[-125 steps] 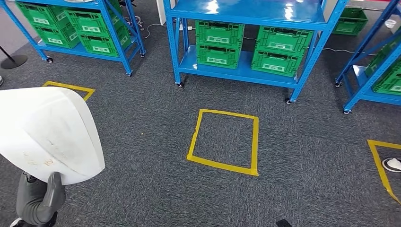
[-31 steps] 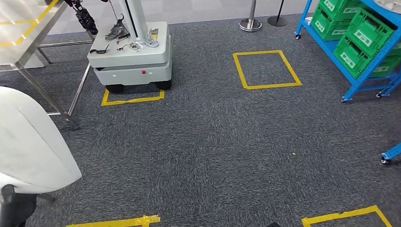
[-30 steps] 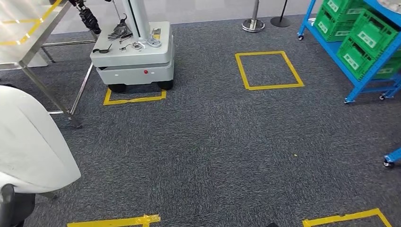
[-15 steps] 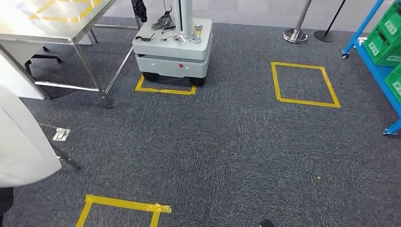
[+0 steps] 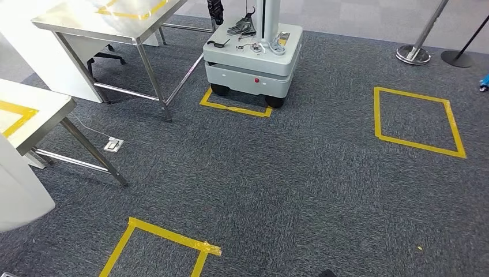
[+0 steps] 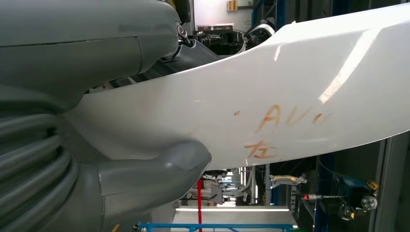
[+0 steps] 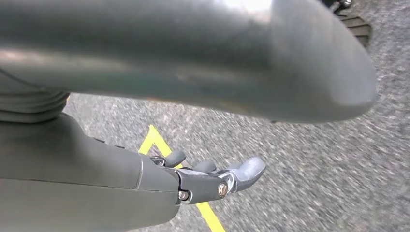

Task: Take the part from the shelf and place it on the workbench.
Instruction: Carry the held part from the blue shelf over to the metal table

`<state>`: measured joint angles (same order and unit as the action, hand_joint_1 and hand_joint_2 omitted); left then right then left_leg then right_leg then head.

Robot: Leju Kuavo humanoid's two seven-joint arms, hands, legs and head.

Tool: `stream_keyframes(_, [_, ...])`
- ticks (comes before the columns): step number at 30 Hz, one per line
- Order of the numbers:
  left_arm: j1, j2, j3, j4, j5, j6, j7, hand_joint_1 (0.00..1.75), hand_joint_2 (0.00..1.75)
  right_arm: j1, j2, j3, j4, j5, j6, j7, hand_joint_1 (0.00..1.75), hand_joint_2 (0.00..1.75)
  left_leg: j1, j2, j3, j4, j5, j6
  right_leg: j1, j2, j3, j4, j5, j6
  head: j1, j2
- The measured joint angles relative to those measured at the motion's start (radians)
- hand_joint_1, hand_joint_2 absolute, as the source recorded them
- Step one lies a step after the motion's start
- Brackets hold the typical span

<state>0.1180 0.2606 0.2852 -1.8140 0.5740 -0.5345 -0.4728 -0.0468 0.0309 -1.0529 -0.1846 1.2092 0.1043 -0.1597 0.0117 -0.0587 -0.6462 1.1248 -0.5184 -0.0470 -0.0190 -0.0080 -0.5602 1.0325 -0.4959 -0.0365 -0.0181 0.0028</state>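
The left hand [image 6: 96, 159] grips the white part [image 6: 270, 111], a broad curved shell with orange marks on its face. The thick thumb presses against the near face while the rest of the hand lies behind the shell, so the panel is pinched through its thickness. That suits a wide, thin, smooth piece with no handle to take hold of. In the head view the white part [image 5: 17, 184] shows low beside the near desk [image 5: 34, 104], carried out to the robot's own left side, probably so that it stays off the legs and out of the forward view while the robot walks.

The right hand [image 7: 212, 176] hangs over the carpet [image 5: 300, 173] above a strip of yellow tape, with its fingers apart and nothing in them. It takes no share in the carry.

The near desk has a yellow tape outline on its top, which looks like the marked spot for the part. A second steel desk [image 5: 98, 20] stands beyond the near desk and also bears a tape outline. A grey wheeled robot base [image 5: 254, 55] stands further past it, parked in a taped square on the carpet. The part is still in hand and not yet on any desk.
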Motion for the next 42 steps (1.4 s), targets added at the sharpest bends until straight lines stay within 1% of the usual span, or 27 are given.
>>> stream_keyframes(2, [0.001, 0.001, 0.003, 0.001, 0.0, 0.0, 0.0, 1.75, 1.75, 0.004, 0.0, 0.0, 0.0, -0.001, -0.001, 0.001, 0.0, 0.0, 0.001, 0.042, -0.059, 0.126, -0.064, -0.006, 0.003, -0.027, -0.001, -0.001, -0.001, -0.004, -0.001, 0.0])
stream_keyframes(3, [0.002, 0.001, 0.004, 0.001, 0.0, 0.0, 0.0, 1.75, 1.75, 0.006, 0.0, 0.0, 0.0, -0.001, -0.001, 0.001, 0.0, 0.0, 0.002, 0.049, -0.079, 0.17, -0.078, -0.009, 0.003, -0.041, -0.001, 0.0, -0.002, -0.005, -0.001, 0.0])
stream_keyframes(4, [0.005, 0.001, 0.004, 0.002, 0.0, 0.0, 0.0, 1.75, 1.75, 0.006, 0.001, 0.0, 0.0, -0.001, -0.001, 0.003, 0.0, 0.0, 0.004, 0.052, -0.08, 0.178, -0.073, -0.011, 0.003, -0.056, -0.001, 0.0, -0.004, -0.005, -0.001, 0.0])
stream_keyframes(5, [0.008, 0.001, 0.005, 0.002, 0.0, -0.001, 0.0, 1.75, 1.75, 0.006, 0.002, 0.0, 0.0, -0.002, 0.0, 0.008, 0.0, 0.0, 0.005, 0.059, -0.06, 0.145, -0.049, -0.012, 0.003, -0.07, 0.001, 0.001, -0.006, -0.003, -0.001, 0.0])
stream_keyframes(7, [0.017, 0.007, 0.006, 0.003, 0.0, -0.004, 0.0, 1.75, 1.75, 0.005, 0.006, 0.0, 0.0, -0.004, 0.001, 0.028, 0.0, 0.0, 0.005, 0.098, 0.014, 0.011, 0.012, -0.011, 0.004, -0.096, 0.006, 0.004, -0.013, 0.005, -0.001, 0.0])
stream_keyframes(9, [0.025, 0.017, 0.007, 0.001, 0.002, -0.002, 0.0, 1.75, 1.75, 0.006, 0.008, 0.0, 0.0, -0.005, 0.002, 0.05, 0.0, 0.0, 0.002, 0.129, 0.06, -0.074, 0.038, 0.0, 0.008, -0.116, 0.015, 0.007, -0.021, 0.018, 0.0, 0.0])
stream_keyframes(10, [0.029, 0.023, 0.007, -0.001, 0.005, 0.006, 0.001, 1.75, 1.75, 0.006, 0.008, 0.0, 0.0, -0.004, 0.004, 0.057, 0.0, 0.0, 0.0, 0.129, 0.061, -0.081, 0.037, 0.008, 0.01, -0.126, 0.02, 0.006, -0.024, 0.024, 0.0, 0.0])
stream_keyframes(12, [0.045, 0.034, 0.008, -0.012, 0.013, 0.028, 0.003, 1.75, 1.75, 0.003, 0.009, 0.0, 0.0, 0.0, 0.009, 0.064, 0.0, 0.0, 0.001, 0.102, 0.059, -0.083, 0.039, 0.022, 0.008, -0.142, 0.029, 0.004, -0.029, 0.038, 0.001, 0.0])
stream_keyframes(14, [0.061, 0.039, 0.01, -0.028, 0.014, 0.044, 0.0, 1.75, 1.75, 0.001, 0.009, 0.0, 0.0, -0.002, 0.01, 0.062, 0.0, 0.0, 0.006, 0.078, 0.062, -0.087, 0.043, 0.034, 0.004, -0.097, 0.021, 0.035, -0.055, 0.051, 0.003, 0.0])
stream_keyframes(16, [0.066, 0.035, 0.009, -0.04, 0.005, 0.052, -0.002, 1.75, 1.75, 0.003, 0.009, 0.0, 0.0, -0.006, 0.008, 0.059, 0.0, 0.0, 0.007, 0.053, 0.062, -0.088, 0.046, 0.043, 0.002, -0.026, -0.03, 0.143, -0.112, 0.056, 0.006, 0.0])
stream_keyframes(18, [0.07, 0.03, 0.007, -0.044, -0.002, 0.056, -0.002, 1.75, 1.75, 0.007, 0.009, 0.0, 0.0, -0.007, 0.007, 0.059, 0.0, 0.0, 0.005, 0.023, 0.059, -0.088, 0.047, 0.046, 0.004, 0.001, -0.093, 0.26, -0.152, 0.054, 0.007, 0.0])
stream_keyframes(19, [0.071, 0.028, 0.006, -0.045, -0.005, 0.058, -0.001, 1.75, 1.75, 0.01, 0.009, 0.0, 0.0, -0.007, 0.008, 0.059, 0.0, 0.0, 0.004, 0.007, 0.059, -0.087, 0.047, 0.046, 0.005, 0.004, -0.108, 0.279, -0.145, 0.052, 0.007, 0.0])
stream_keyframes(20, [0.07, 0.024, 0.003, -0.046, -0.01, 0.06, 0.0, 1.75, 1.75, 0.011, 0.01, 0.0, 0.0, -0.007, 0.009, 0.058, 0.0, 0.0, 0.003, -0.009, 0.06, -0.087, 0.047, 0.046, 0.005, 0.008, -0.105, 0.257, -0.118, 0.048, 0.007, 0.0])
stream_keyframes(21, [0.064, 0.019, -0.001, -0.046, -0.018, 0.062, 0.002, 1.75, 1.75, 0.011, 0.01, 0.0, 0.0, -0.005, 0.011, 0.056, 0.0, 0.0, 0.003, -0.026, 0.06, -0.086, 0.047, 0.046, 0.006, 0.017, -0.085, 0.201, -0.078, 0.043, 0.007, 0.0])
stream_keyframes(23, [0.044, 0.01, -0.015, -0.043, -0.036, 0.072, 0.004, 1.75, 1.75, 0.009, 0.01, 0.0, 0.0, 0.002, 0.011, 0.048, 0.0, 0.0, 0.004, -0.055, 0.058, -0.084, 0.048, 0.042, 0.007, 0.064, -0.032, 0.067, -0.014, 0.031, 0.008, 0.0])
stream_keyframes(25, [0.029, 0.008, -0.027, -0.039, -0.04, 0.083, -0.003, 1.75, 1.75, 0.007, 0.01, 0.0, 0.0, 0.008, 0.012, 0.033, 0.0, 0.0, 0.008, -0.081, 0.052, -0.085, 0.052, 0.03, 0.009, 0.091, -0.009, 0.006, 0.0, 0.026, 0.009, 0.0])
stream_keyframes(27, [0.027, 0.015, -0.03, -0.034, -0.029, 0.087, -0.016, 1.75, 1.75, 0.003, 0.011, 0.0, 0.0, 0.016, 0.015, 0.022, 0.0, 0.0, 0.011, -0.102, 0.045, -0.09, 0.057, 0.014, 0.011, 0.069, -0.003, -0.003, 0.002, 0.023, 0.009, 0.0])
stream_keyframes(28, [0.028, 0.019, -0.03, -0.031, -0.022, 0.087, -0.023, 1.75, 1.75, 0.002, 0.011, 0.0, 0.0, 0.02, 0.017, 0.02, 0.0, 0.0, 0.01, -0.088, 0.042, -0.089, 0.056, 0.009, 0.009, 0.056, 0.002, -0.01, 0.006, 0.018, 0.009, 0.0])
stream_keyframes(29, [0.024, 0.022, -0.031, -0.027, -0.018, 0.086, -0.029, 1.75, 1.75, 0.002, 0.011, 0.0, 0.0, 0.022, 0.018, 0.017, 0.0, 0.0, 0.008, -0.057, 0.033, -0.073, 0.045, 0.004, 0.007, 0.041, 0.008, -0.019, 0.009, 0.012, 0.007, 0.0])
stream_keyframes(31, [0.007, 0.025, -0.039, -0.016, -0.018, 0.086, -0.037, 1.75, 1.75, 0.006, 0.01, 0.0, 0.0, 0.018, 0.019, 0.013, 0.0, 0.0, 0.005, 0.022, -0.009, 0.012, -0.008, -0.006, 0.005, 0.009, 0.015, -0.029, 0.013, 0.002, 0.005, 0.0])
stream_keyframes(33, [-0.005, 0.024, -0.05, -0.005, -0.024, 0.093, -0.041, 1.75, 1.75, 0.009, 0.01, 0.0, 0.0, 0.008, 0.019, 0.015, 0.0, 0.0, 0.01, 0.049, -0.065, 0.13, -0.062, -0.017, 0.006, -0.023, 0.015, -0.029, 0.011, -0.001, 0.004, 0.0])
stream_keyframes(34, [-0.007, 0.023, -0.055, -0.001, -0.028, 0.099, -0.041, 1.75, 1.75, 0.009, 0.01, 0.0, 0.0, 0.005, 0.021, 0.02, 0.0, 0.0, 0.012, 0.053, -0.078, 0.16, -0.067, -0.021, 0.006, -0.038, 0.015, -0.029, 0.009, 0.0, 0.004, 0.0])
stream_keyframes(35, [-0.01, 0.021, -0.06, 0.002, -0.036, 0.103, -0.042, 1.75, 1.75, 0.009, 0.01, 0.0, 0.0, 0.005, 0.024, 0.029, 0.0, 0.0, 0.015, 0.056, -0.072, 0.154, -0.053, -0.025, 0.005, -0.052, 0.016, -0.027, 0.007, 0.002, 0.004, 0.0])
stream_keyframes(36, [-0.015, 0.018, -0.064, 0.003, -0.044, 0.106, -0.042, 1.75, 1.75, 0.009, 0.01, 0.0, 0.0, 0.005, 0.026, 0.037, 0.0, 0.0, 0.017, 0.066, -0.046, 0.108, -0.024, -0.028, 0.003, -0.067, 0.017, -0.025, 0.004, 0.006, 0.004, 0.0])
stream_keyframes(38, [-0.027, 0.012, -0.072, 0.004, -0.06, 0.11, -0.043, 1.75, 1.75, 0.008, 0.01, 0.0, 0.0, -0.002, 0.024, 0.045, 0.0, 0.0, 0.017, 0.109, 0.024, -0.019, 0.03, -0.028, 0.003, -0.093, 0.019, -0.014, -0.006, 0.018, 0.004, 0.0])
stream_keyframes(40, [-0.031, 0.006, -0.075, 0.003, -0.065, 0.111, -0.043, 1.75, 1.75, 0.006, 0.01, 0.0, 0.0, -0.01, 0.017, 0.049, 0.0, 0.0, 0.013, 0.132, 0.056, -0.078, 0.045, -0.008, 0.007, -0.112, 0.022, -0.005, -0.016, 0.032, 0.005, 0.0])
stream_keyframes(42, [-0.033, 0.001, -0.076, 0.004, -0.068, 0.11, -0.041, 1.75, 1.75, 0.002, 0.012, 0.0, 0.0, -0.008, 0.015, 0.052, 0.0, 0.0, 0.01, 0.111, 0.052, -0.077, 0.045, 0.016, 0.009, -0.131, 0.029, -0.005, -0.019, 0.043, 0.006, 0.0])
